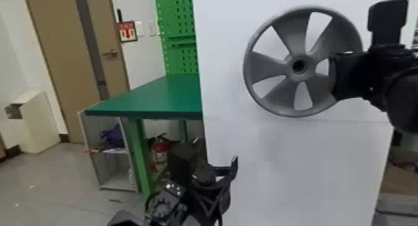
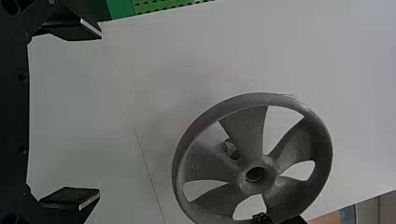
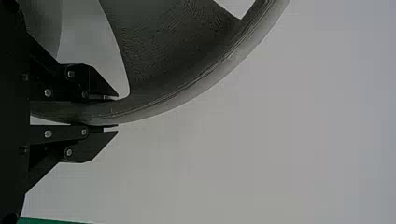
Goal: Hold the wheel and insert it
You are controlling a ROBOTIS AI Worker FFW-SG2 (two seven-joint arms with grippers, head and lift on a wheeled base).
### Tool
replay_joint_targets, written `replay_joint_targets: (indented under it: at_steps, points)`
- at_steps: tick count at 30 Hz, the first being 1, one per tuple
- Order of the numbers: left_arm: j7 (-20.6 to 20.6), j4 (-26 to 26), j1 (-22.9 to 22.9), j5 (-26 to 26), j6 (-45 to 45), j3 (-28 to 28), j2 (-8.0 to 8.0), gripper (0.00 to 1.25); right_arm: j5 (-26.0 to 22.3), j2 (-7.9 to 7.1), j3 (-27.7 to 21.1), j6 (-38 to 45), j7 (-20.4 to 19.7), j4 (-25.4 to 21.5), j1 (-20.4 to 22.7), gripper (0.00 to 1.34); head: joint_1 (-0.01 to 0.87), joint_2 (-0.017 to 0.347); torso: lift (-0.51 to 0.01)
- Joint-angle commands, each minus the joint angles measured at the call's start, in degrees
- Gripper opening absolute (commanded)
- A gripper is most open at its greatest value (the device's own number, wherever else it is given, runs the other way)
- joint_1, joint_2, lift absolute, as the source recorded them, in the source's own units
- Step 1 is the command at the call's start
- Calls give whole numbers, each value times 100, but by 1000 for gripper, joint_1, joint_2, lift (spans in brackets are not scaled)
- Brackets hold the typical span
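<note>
The grey wheel [image 1: 267,66] is held by its rim between the clamped fingers of the right gripper [image 3: 116,115]; nothing is gripped by the left gripper [image 2: 99,113], its fingers wide apart, the wheel beyond their tips. Pinched at one edge only, the wheel could be twisted in those right fingers if its hub [image 1: 290,66] were pushed off-centre onto the fitting [image 2: 231,149] behind (presumably the mount). Far past the left fingers, dark blue cloth [image 1: 115,136] is stored in a shelf unit [image 1: 116,151].
</note>
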Motion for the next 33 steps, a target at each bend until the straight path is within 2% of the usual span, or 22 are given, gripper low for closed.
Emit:
replay_joint_targets:
  at_steps: [1, 6, 9, 16, 22, 33]
  points:
    - [-1, 14, -22, 13, 0, -34, 15, 1147, 42, 4, -83, -14, -2, 97, -58, 144, 344, 325, -443]
    - [17, 14, -30, 31, 0, -34, 24, 1147, 15, 4, -118, -14, -2, 203, -93, 144, 344, 325, -443]
    - [26, 14, -13, 40, -18, -16, 33, 1147, 24, 4, 22, -14, -2, 168, -102, 144, 344, 325, -443]
    - [52, 14, -39, 49, -44, -51, 68, 1147, 138, 4, 84, 390, -28, 176, -216, 144, 344, 325, -443]
    - [70, 14, -13, 75, -44, -42, 103, 1147, 138, 4, 145, 575, -344, 80, -216, 144, 344, 325, -443]
    - [158, 14, -57, 172, -53, -148, 253, 1147, 323, 4, 260, 680, -617, -43, -207, 144, 344, 325, -443]
